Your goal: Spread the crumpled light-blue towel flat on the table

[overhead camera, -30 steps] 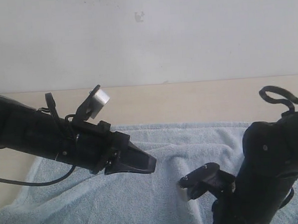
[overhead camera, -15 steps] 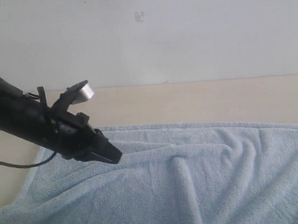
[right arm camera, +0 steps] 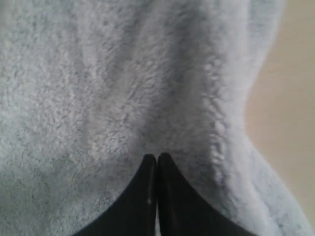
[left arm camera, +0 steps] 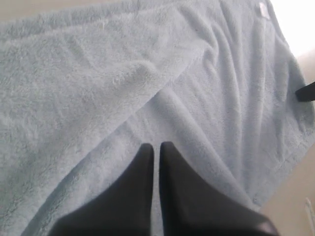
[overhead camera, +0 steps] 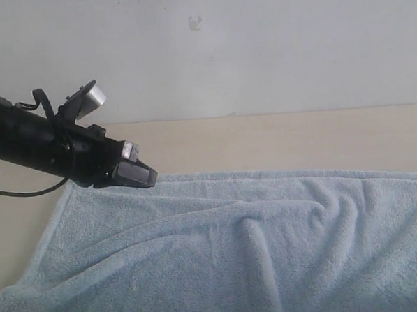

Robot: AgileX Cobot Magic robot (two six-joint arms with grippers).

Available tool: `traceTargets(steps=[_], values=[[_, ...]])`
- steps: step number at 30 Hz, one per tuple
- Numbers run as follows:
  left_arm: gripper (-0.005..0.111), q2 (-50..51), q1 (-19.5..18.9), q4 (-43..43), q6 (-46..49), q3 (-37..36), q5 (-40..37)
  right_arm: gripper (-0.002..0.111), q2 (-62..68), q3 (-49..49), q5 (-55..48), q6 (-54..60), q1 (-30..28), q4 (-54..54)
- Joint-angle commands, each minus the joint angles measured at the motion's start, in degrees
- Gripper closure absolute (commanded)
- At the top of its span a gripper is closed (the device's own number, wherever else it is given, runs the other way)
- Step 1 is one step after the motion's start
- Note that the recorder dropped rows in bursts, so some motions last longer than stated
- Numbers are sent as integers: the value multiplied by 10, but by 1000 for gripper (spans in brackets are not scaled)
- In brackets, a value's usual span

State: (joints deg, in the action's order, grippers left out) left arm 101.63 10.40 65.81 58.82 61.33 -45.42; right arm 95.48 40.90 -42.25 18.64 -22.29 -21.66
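Closely set, the left gripper's (left arm camera: pixel 156 145) two dark fingers (left arm camera: pixel 141 167) leave only a thin slit between them, with nothing caught in it. The right gripper's (right arm camera: pixel 157 156) fingers are pressed together tip to tip just over fluffy pile, and they too look empty.

In the exterior view the left gripper (overhead camera: pixel 137 174) sits at the middle left of the frame, over the towel's far left corner. The right arm does not show in this view.

The towel (overhead camera: pixel 255 251) fills the lower half of the frame, mostly opened out, with long soft ridges across its middle. A small white tag (left arm camera: pixel 263 10) shows at one edge.

The table (overhead camera: pixel 263 139) runs as a beige band behind it, under the white wall (overhead camera: pixel 259 48).
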Motion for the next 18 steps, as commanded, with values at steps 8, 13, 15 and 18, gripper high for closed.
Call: traceTargets(steps=[8,13,15,18], values=[[103,-2,3,25,27,9,-13,109,-55,-2,145,-166,24,148],[103,-2,1,25,31,9,10,109,-47,-2,78,-294,22,326],[103,-2,1,25,32,9,9,109,-37,-2,63,-293,23,323],[103,-2,1,25,32,9,7,109,-22,-2,51,-209,23,223]])
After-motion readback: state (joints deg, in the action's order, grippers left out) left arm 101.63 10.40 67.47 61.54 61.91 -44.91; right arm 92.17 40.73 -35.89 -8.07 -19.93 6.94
